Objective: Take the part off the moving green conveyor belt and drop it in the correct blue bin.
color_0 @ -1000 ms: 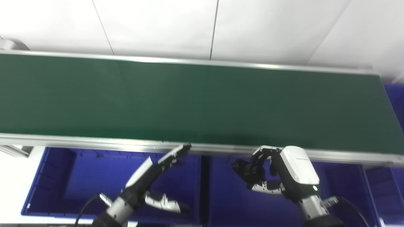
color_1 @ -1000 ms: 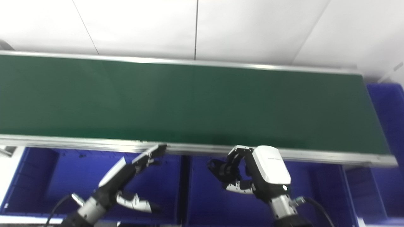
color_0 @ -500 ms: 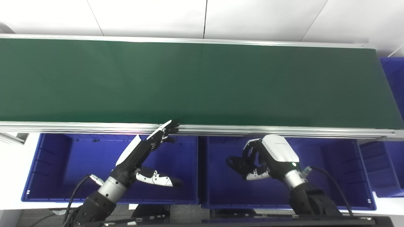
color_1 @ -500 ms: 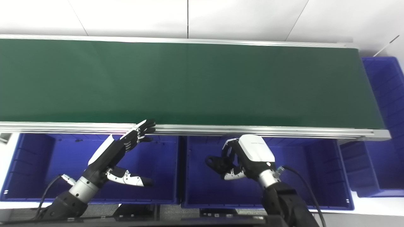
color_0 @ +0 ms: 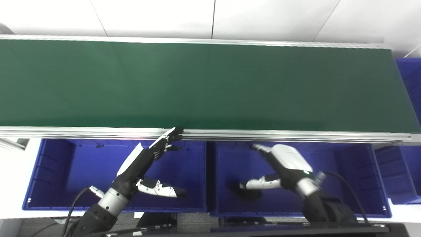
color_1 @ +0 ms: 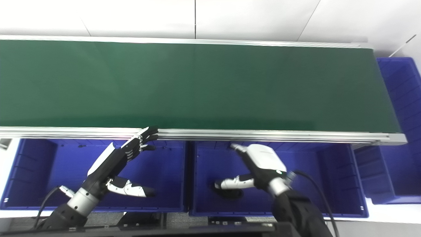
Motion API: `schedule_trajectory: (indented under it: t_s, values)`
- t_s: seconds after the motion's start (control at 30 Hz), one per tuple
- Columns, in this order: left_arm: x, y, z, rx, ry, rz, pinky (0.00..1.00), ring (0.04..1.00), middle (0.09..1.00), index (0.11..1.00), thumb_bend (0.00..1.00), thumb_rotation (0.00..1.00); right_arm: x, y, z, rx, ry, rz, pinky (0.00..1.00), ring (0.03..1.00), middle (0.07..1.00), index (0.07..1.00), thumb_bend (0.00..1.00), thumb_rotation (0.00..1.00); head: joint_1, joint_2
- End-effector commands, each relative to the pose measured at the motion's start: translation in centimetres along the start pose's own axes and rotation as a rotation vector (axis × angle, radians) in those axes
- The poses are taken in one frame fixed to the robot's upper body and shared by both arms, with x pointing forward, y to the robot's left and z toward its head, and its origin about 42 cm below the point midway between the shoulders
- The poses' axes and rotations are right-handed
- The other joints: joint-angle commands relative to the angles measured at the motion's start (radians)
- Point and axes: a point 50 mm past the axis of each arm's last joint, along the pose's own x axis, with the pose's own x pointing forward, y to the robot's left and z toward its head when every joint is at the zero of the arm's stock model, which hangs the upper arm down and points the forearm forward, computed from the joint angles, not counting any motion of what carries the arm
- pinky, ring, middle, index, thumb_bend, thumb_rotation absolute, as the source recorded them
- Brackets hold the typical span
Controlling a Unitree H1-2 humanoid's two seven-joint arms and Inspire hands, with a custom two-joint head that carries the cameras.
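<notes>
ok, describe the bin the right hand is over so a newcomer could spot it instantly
Find the long green belt across the picture; blue bins sit in a row below its near rail. Take the middle bin, the one with the right hand open over it. The left bin has the left hand over it, and the far-right bin has no hand over it.

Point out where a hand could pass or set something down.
The green conveyor belt is bare end to end. The left blue bin is free left of the left hand; the middle blue bin right of the right hand. Crowded around both hands.
</notes>
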Motion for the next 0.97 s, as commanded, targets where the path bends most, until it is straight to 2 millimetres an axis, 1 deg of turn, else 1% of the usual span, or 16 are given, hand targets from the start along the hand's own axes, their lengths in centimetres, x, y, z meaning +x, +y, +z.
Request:
schedule_trajectory:
  t_s: [0.0, 0.03, 0.07, 0.1, 0.13, 0.2, 0.23, 0.3, 0.33, 0.47, 0.57, 0.67, 0.73, 0.8, 0.87, 0.93]
  values:
    - [-0.4, 0.5, 0.7, 0.028, -0.038, -0.002, 0.80, 0.910, 0.948, 0.953, 0.89, 0.26, -1.9, -1.0, 2.2, 0.126, -0.181, -0.148, 0.74, 0.838, 0.860, 0.871, 0.77, 0.80, 0.002, -0.004]
    - [-0.4, 0.5, 0.6, 0.027, -0.041, -0.003, 0.79, 0.904, 0.945, 0.951, 0.89, 0.25, -2.6, -1.0, 2.7, 0.186, -0.232, -0.183, 0.71, 0.821, 0.843, 0.844, 0.75, 0.73, 0.002, -0.006]
    - [-0.5, 0.5, 0.5, 0.026, -0.042, -0.005, 0.79, 0.903, 0.947, 0.953, 0.88, 0.25, -3.2, -0.9, 3.2, 0.240, -0.276, -0.208, 0.69, 0.802, 0.827, 0.827, 0.74, 0.68, 0.003, -0.012]
    - [-0.5, 0.5, 0.4, 0.025, -0.043, -0.007, 0.79, 0.903, 0.947, 0.954, 0.88, 0.25, -3.5, -0.8, 3.4, 0.272, -0.302, -0.222, 0.69, 0.800, 0.825, 0.825, 0.74, 0.67, 0.003, -0.013]
    - [-0.5, 0.5, 0.2, 0.022, -0.046, -0.008, 0.79, 0.904, 0.948, 0.955, 0.88, 0.25, -3.7, -0.2, 3.7, 0.341, -0.336, -0.220, 0.69, 0.795, 0.821, 0.822, 0.74, 0.66, 0.008, -0.021]
    - [-0.5, 0.5, -0.1, 0.027, -0.049, -0.009, 0.79, 0.903, 0.947, 0.953, 0.88, 0.24, -3.7, 1.0, 3.9, 0.428, -0.379, -0.206, 0.71, 0.790, 0.817, 0.830, 0.79, 0.62, 0.016, -0.028]
    - [-0.5, 0.5, -0.3, 0.032, -0.050, -0.009, 0.79, 0.901, 0.946, 0.955, 0.88, 0.25, -3.5, 1.6, 3.9, 0.450, -0.394, -0.199, 0.73, 0.799, 0.825, 0.847, 0.83, 0.60, 0.016, -0.028]
    - [-0.6, 0.5, -0.5, 0.040, -0.049, -0.008, 0.78, 0.901, 0.945, 0.955, 0.88, 0.26, -3.0, 2.2, 3.9, 0.458, -0.406, -0.176, 0.74, 0.808, 0.835, 0.867, 0.86, 0.59, 0.021, -0.037]
    - [-0.7, 0.5, -0.6, 0.040, -0.049, -0.007, 0.78, 0.900, 0.943, 0.954, 0.88, 0.26, -2.9, 2.3, 3.8, 0.458, -0.408, -0.170, 0.74, 0.812, 0.842, 0.880, 0.88, 0.57, 0.025, -0.042]
    - [-0.7, 0.5, -0.8, 0.054, -0.045, -0.010, 0.79, 0.908, 0.945, 0.954, 0.89, 0.27, -2.3, 2.6, 3.6, 0.452, -0.404, -0.146, 0.74, 0.810, 0.850, 0.890, 0.89, 0.53, 0.047, -0.054]
    - [-0.5, 0.4, -1.0, 0.060, -0.051, -0.009, 0.80, 0.911, 0.945, 0.955, 0.89, 0.27, -1.9, 2.9, 3.2, 0.443, -0.387, -0.094, 0.76, 0.832, 0.877, 0.925, 0.90, 0.49, 0.067, -0.069]
    - [-0.4, 0.3, -1.2, 0.064, -0.053, -0.010, 0.80, 0.911, 0.945, 0.956, 0.89, 0.29, -1.7, 3.0, 2.9, 0.449, -0.367, -0.051, 0.77, 0.853, 0.901, 0.953, 0.91, 0.45, 0.069, -0.072]
    - [-0.3, 0.3, -1.4, 0.056, -0.051, -0.012, 0.81, 0.914, 0.947, 0.955, 0.88, 0.27, -1.4, 3.2, 2.5, 0.440, -0.351, -0.035, 0.78, 0.861, 0.911, 0.962, 0.92, 0.43, 0.057, -0.082]
    - [-0.2, 0.3, -1.6, 0.051, -0.049, -0.010, 0.82, 0.920, 0.946, 0.952, 0.88, 0.26, -1.2, 3.2, 2.3, 0.396, -0.321, -0.077, 0.76, 0.883, 0.943, 0.959, 0.94, 0.40, 0.059, -0.086]
    - [-0.1, 0.3, -1.6, 0.056, -0.046, -0.006, 0.84, 0.924, 0.947, 0.951, 0.89, 0.27, -1.3, 3.1, 2.0, 0.409, -0.295, -0.140, 0.78, 0.897, 0.958, 0.953, 0.94, 0.38, 0.059, -0.085]
    - [0.0, 0.4, -1.6, 0.062, -0.044, -0.002, 0.84, 0.925, 0.947, 0.950, 0.89, 0.27, -1.3, 3.0, 1.7, 0.423, -0.269, -0.171, 0.78, 0.899, 0.968, 0.962, 0.93, 0.39, 0.056, -0.087]
